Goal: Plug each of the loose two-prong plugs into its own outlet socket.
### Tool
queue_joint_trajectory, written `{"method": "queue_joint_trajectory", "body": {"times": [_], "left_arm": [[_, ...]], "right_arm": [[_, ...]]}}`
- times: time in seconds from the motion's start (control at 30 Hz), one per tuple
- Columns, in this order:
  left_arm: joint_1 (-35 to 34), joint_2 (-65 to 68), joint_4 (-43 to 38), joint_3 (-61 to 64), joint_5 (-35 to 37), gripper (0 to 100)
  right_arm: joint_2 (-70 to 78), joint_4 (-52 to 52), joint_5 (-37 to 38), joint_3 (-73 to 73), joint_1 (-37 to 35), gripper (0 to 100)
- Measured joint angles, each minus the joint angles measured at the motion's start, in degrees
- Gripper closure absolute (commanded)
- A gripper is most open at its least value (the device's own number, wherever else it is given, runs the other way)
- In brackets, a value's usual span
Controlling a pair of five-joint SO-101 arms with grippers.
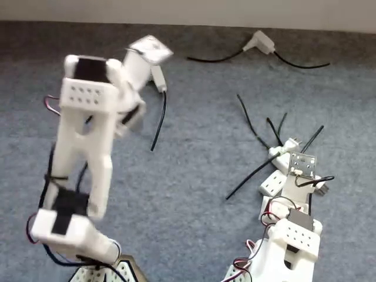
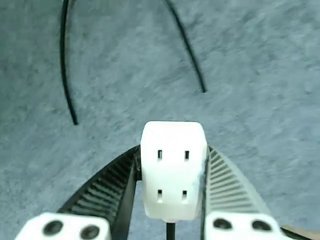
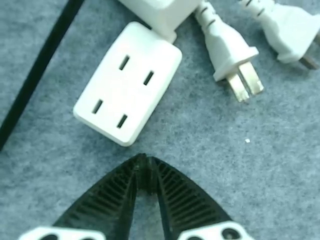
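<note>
The step in hand looks like bringing a plug and a socket together. It would go best if the right gripper, whose fingers meet tip to tip with nothing between them, parted and took the nearest two-prong plug by its white body. That would leave the prongs bare to line up with one pair of slots. The left gripper is clamped on the two sides of a white outlet block, held clear of the grey worktop with its black cord trailing from it; holding that block steady would help the mating. The plug lies flat on the worktop just beyond the right gripper and off to one side. It is beside a second outlet block, which sits directly ahead of the closed tips. Another plug lies a little further out, and a third plug is well apart near the far edge.
</note>
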Motion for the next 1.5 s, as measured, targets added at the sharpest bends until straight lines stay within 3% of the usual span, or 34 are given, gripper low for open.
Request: {"method": "queue_joint_trajectory", "body": {"times": [0.23, 0.4, 0.63, 0.8, 1.03, 1.27, 1.4, 1.5], "left_arm": [[18.5, -6.4, -0.5, 4.4, 13.2, 94], [20.7, -2.8, -4.9, 4.9, 24.6, 94], [20.7, 14.3, -15.4, 4.9, 31.3, 94], [20.8, 24.3, -25.2, 4.9, 32.0, 93], [20.7, 32.3, -31.6, 4.9, 32.0, 82], [20.7, 32.9, -31.6, 4.0, 32.0, 78], [20.7, 33.1, -25.6, -2.5, 31.6, 76], [20.7, 33.1, -18.5, -11.0, 25.7, 76]], "right_arm": [[0.0, 0.0, 0.0, 0.0, 0.0, 99.2], [0.0, 0.0, 0.0, 0.0, 0.0, 99.2], [0.0, 0.0, 0.0, 0.0, 0.0, 99.2], [0.0, 0.0, 0.0, 0.0, 0.0, 99.2], [0.0, 0.0, 0.0, 0.0, 0.0, 99.2], [0.0, 0.0, 0.0, 0.0, 0.0, 99.1], [0.0, 0.0, 0.0, 0.0, 0.0, 99.1], [0.0, 0.0, 0.0, 0.0, 0.0, 98.9]]}}
